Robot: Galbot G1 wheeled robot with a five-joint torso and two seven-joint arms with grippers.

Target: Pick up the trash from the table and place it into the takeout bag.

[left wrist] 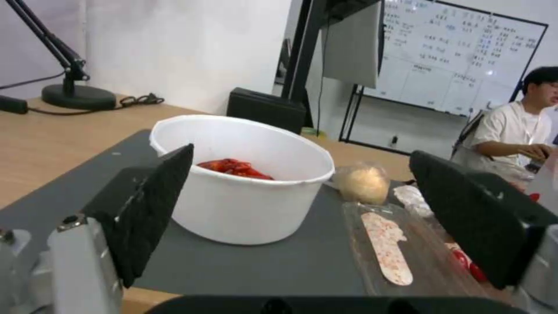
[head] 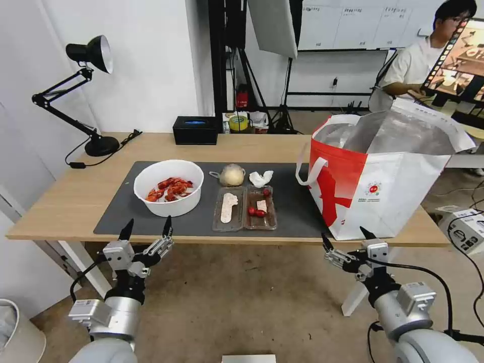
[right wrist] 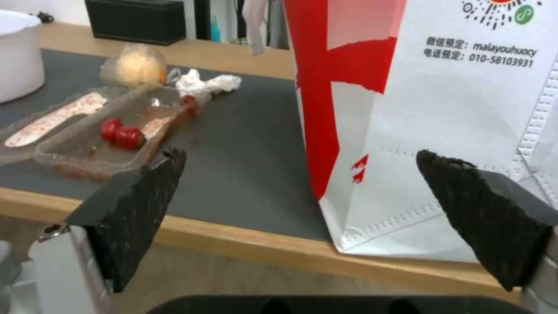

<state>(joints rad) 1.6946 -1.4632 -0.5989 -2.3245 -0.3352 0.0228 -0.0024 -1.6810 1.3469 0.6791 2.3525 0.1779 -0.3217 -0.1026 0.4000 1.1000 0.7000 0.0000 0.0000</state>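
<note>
Wooden table [head: 60,212] with a dark mat [head: 297,201]

On the mat are set a white bowl [head: 169,187], a clear tray [head: 244,207], a tissue [head: 260,178] and a small bag [head: 231,175]; the takeout bag [head: 383,186], a black box [head: 195,130] and a lamp [head: 85,96] are also carried.

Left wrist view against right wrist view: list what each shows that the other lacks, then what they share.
Left wrist alone: the red shells inside the bowl, the lamp base, and the open left gripper.
Right wrist alone: the takeout bag standing on the mat, and the open right gripper at the table edge.
Shared: bowl, clear tray with tomatoes, tissue, beige lump bag, black box, mat.
</note>
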